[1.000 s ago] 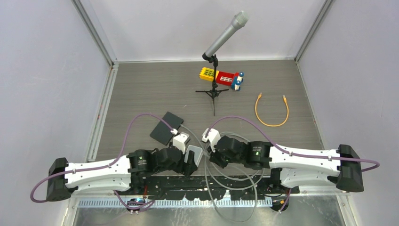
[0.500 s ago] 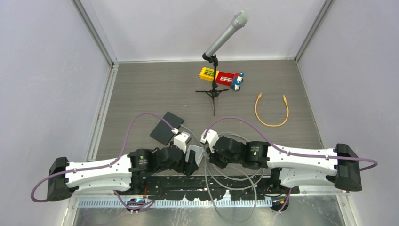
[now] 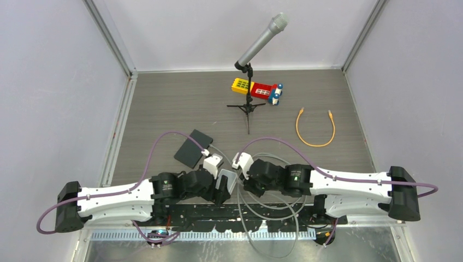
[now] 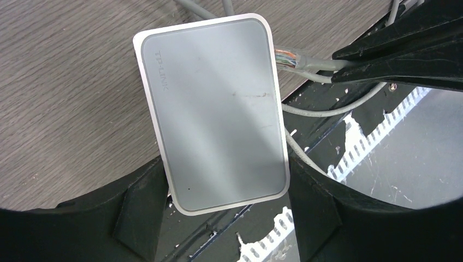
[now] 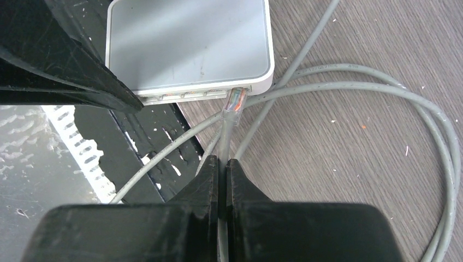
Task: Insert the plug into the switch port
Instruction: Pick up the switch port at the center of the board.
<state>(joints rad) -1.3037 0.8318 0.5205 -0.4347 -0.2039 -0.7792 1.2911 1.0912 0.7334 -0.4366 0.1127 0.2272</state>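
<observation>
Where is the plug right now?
In the right wrist view the plug is at the end port on the edge of the switch that faces the right tool, which pinches its grey cable just behind it.

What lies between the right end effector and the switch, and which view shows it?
From the right end effector, a short run of grey cable ends in the clear plug at the switch's port row; right wrist view.
</observation>
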